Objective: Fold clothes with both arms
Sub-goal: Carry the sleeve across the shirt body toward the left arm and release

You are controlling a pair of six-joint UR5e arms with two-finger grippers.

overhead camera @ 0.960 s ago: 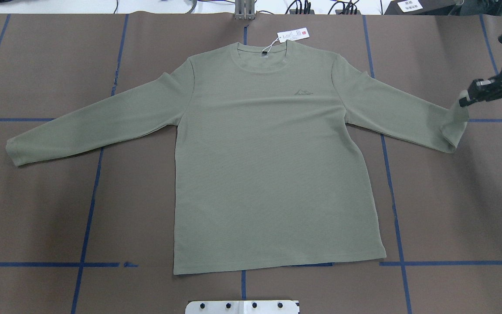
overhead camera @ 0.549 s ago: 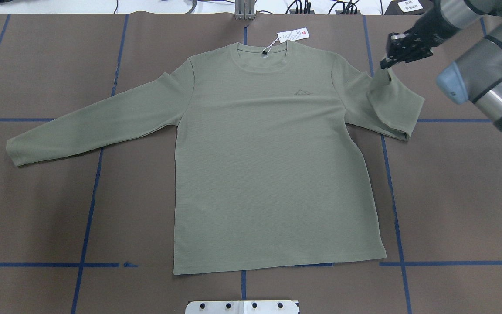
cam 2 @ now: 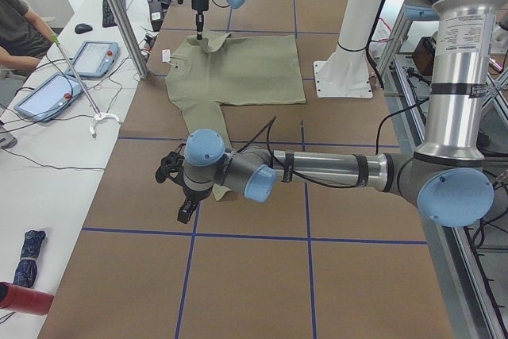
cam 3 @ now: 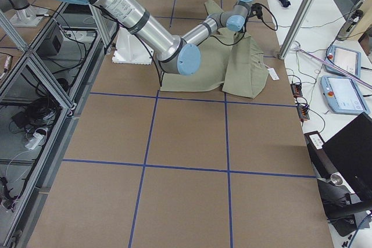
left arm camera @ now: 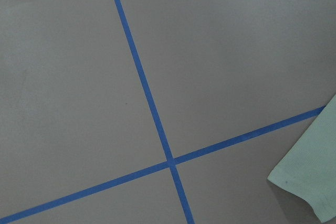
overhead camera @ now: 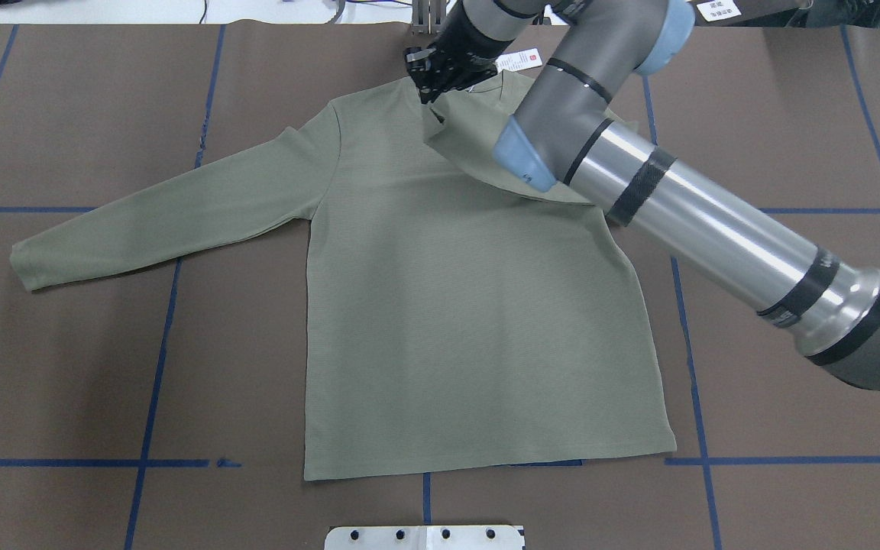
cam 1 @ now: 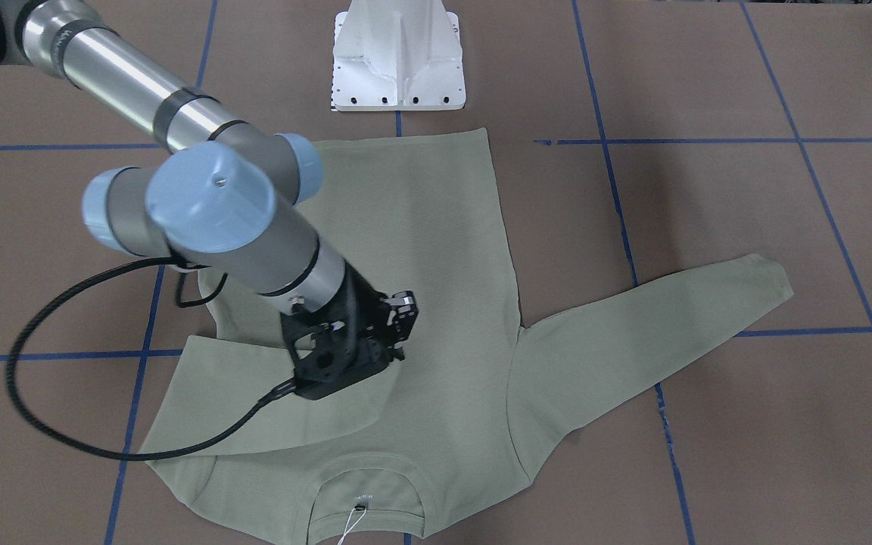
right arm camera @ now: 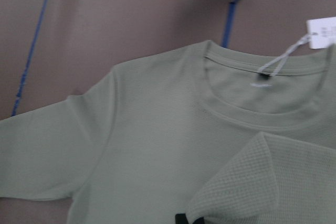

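Note:
The sage-green shirt [overhead camera: 470, 305] lies flat, front up, with its collar [right arm camera: 257, 114] at the far side and its white hang tag [overhead camera: 520, 59] beyond it. My right gripper [overhead camera: 428, 90] is shut on the cuff of the right sleeve [overhead camera: 470, 141]. It holds the cuff just above the collar's left part, so the sleeve lies folded across the chest. The front-facing view shows the same gripper [cam 1: 398, 337] over the folded sleeve [cam 1: 254, 393]. The left sleeve [overhead camera: 157, 214] stays spread out. My left gripper [cam 2: 184, 208] hovers just past that cuff [left arm camera: 310, 177]; it is open.
The white pedestal base [cam 1: 398, 60] stands at the shirt's hem side. Blue tape lines [overhead camera: 157, 367] grid the brown table. A side bench beyond the collar holds tablets [cam 2: 95, 57], with a person's arm [cam 2: 20, 33] beside them. The right arm's forearm [overhead camera: 715, 229] crosses above the shirt's right shoulder.
The right gripper has carried the right sleeve's cuff from the table's right edge leftward to the collar. The sleeve now lies folded over the chest. The rest of the shirt has not moved.

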